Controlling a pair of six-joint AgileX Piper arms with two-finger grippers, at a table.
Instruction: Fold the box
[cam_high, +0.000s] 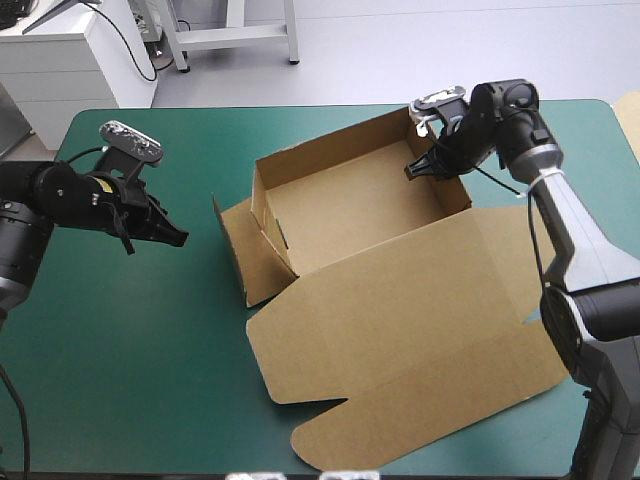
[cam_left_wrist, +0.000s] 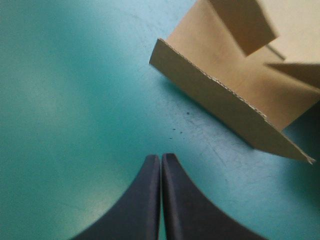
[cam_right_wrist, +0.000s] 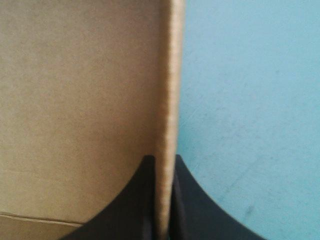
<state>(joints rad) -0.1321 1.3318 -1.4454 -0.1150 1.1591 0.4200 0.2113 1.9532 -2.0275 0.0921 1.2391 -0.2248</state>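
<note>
My left gripper (cam_left_wrist: 161, 156): the black fingers are pressed together into one point with nothing between them, and I hold it over bare teal-green cover (cam_left_wrist: 75, 100).

Ahead of my left gripper: a loose side flap (cam_left_wrist: 225, 105) of the brown box (cam_left_wrist: 235, 60) stands tilted up from the cover. Its raw edge faces my fingertips but stays apart from them, with a strip of cover between. My fingertips are well above the cover.

My right gripper (cam_right_wrist: 163, 157): the fingers are all but closed, pinching a raised wall (cam_right_wrist: 170, 75) of the box edge-on. One finger is on the tray side and one on the outer side.

Beside my right gripper: on the inner side is the wall's plain brown face, with a crease line low down. On the outer side is only bare cover.

Box as a whole: it is an open tray with its walls up. My right gripper is on the wall at the tray's far right corner, and my left gripper is off its left side, pointing toward it.

Farthest from both grippers: the lid (cam_high: 400, 310) lies flat on the cover, spread out from the tray toward the table's near edge.
</note>
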